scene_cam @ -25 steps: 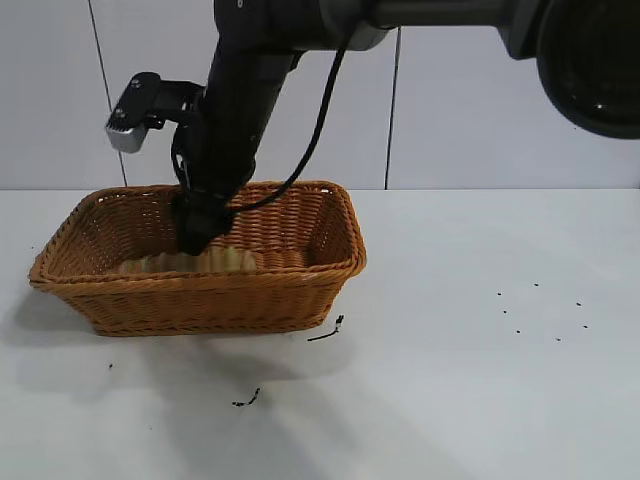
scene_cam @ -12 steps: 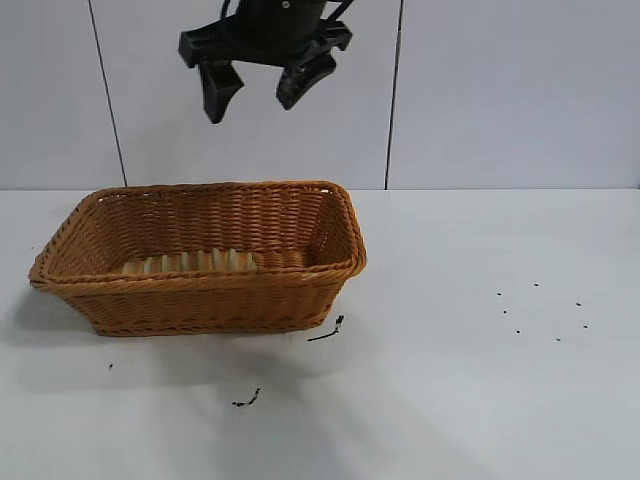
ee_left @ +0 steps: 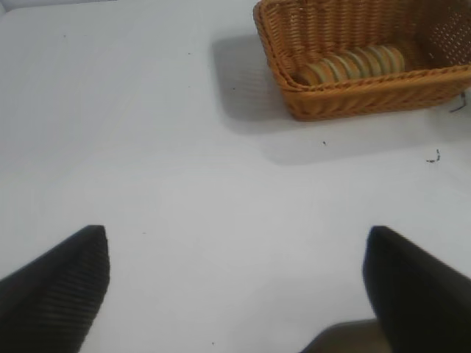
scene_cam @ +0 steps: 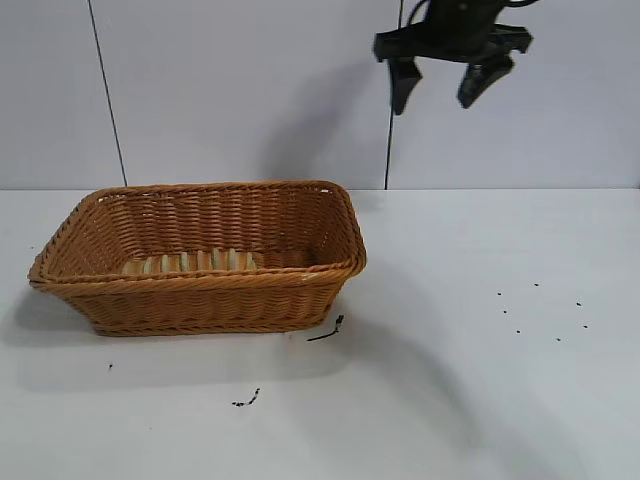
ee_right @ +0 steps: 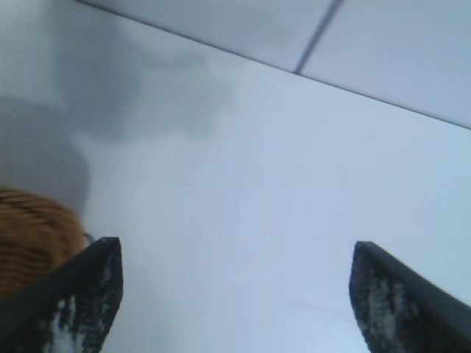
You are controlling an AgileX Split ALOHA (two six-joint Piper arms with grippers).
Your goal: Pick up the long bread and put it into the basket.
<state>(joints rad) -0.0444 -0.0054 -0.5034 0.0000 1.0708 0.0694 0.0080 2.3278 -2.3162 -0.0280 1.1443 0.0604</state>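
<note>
Two tools show, and both stand wide apart with nothing between their fingers. The right tool (scene_cam: 446,85) hangs high in the exterior view, in front of the wall panels, well above the white surface (scene_cam: 480,380) and off to the right of the basket (scene_cam: 205,295); its dark fingers point downward and touch nothing. The left tool (ee_left: 235,287) is seen only in its own wrist view, where its two dark fingertips frame bare surface, with the basket farther off.

The long bread (scene_cam: 190,262) lies flat on the floor of the basket, close behind the near wall and toward the basket's left half. Its long axis runs along the basket's length, left to right in the exterior view, and its pale ridges cross it. Scattered dark specks (scene_cam: 540,310) lie on the surface, right of the basket.
</note>
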